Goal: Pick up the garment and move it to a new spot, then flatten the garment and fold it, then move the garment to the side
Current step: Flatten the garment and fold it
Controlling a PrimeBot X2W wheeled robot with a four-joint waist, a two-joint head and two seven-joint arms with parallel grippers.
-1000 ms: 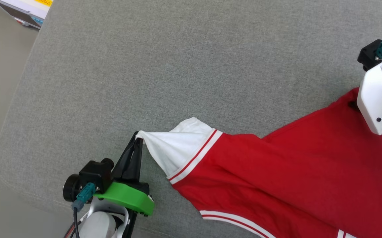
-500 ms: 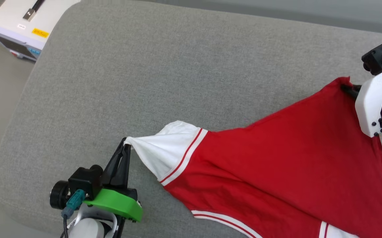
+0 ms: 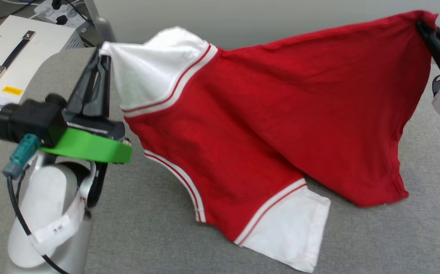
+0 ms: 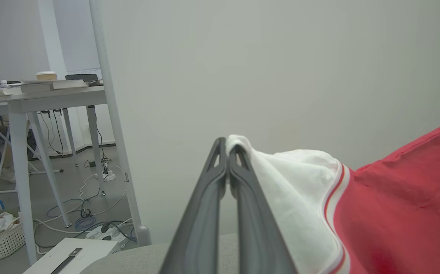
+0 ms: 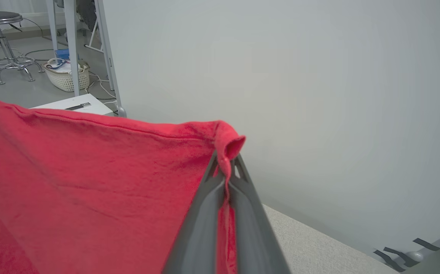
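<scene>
The garment (image 3: 265, 121), a red jersey with white sleeves and red-white striped trim, hangs lifted between both arms above the grey cushion (image 3: 159, 236). My left gripper (image 3: 102, 55) is shut on the tip of one white sleeve (image 3: 147, 72); the left wrist view shows that sleeve (image 4: 288, 182) pinched at my fingertips (image 4: 227, 142). My right gripper (image 3: 421, 24) is shut on a red corner at the upper right, also seen in the right wrist view as a red fold (image 5: 227, 146) in my gripper (image 5: 225, 160). The other white sleeve (image 3: 292, 232) and the red hem rest on the cushion.
A white box with a handle (image 3: 18, 61) stands off the cushion's left edge. A pale partition wall (image 4: 281, 76) rises behind the cushion. Beyond it are a desk (image 4: 45, 95), floor cables (image 4: 90, 198), a basket (image 5: 67, 78) and a stool (image 5: 3, 23).
Both arms have lifted the garment from lying flat on the cushion into the air. The right gripper has shut on the red corner. The head camera has tilted up.
</scene>
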